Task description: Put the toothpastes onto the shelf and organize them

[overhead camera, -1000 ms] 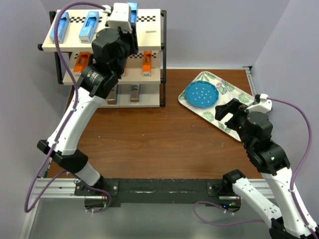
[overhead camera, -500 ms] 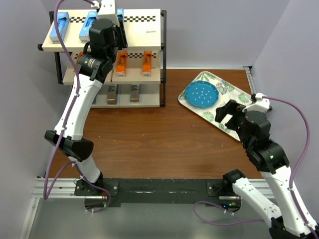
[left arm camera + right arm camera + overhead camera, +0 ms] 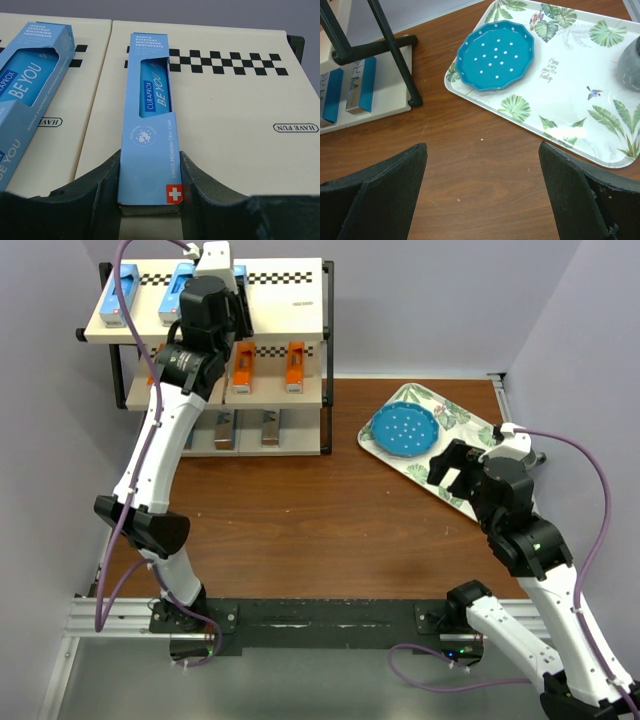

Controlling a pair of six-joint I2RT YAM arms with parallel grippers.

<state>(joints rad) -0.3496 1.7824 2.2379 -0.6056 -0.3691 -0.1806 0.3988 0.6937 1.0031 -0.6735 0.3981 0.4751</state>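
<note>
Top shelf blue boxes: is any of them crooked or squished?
Nothing stands out. The light blue carton gripped by the left gripper lies flat and roughly straight on the top board, and its corners look crisp. The neighbouring carton beside it looks whole too.

- Table (image 3: pixel 300 510): brown wood-grain top.
- Tray (image 3: pixel 462 420): white with a green leaf print, in the table's far right corner, set at an angle to the edges.
- Plate (image 3: pixel 404 429): blue with white dots and a scalloped rim, lying flat on the tray's left end.
- Grey rounded object (image 3: pixel 630 62): on the tray's right side, cut off by the frame, can't ID.
</note>
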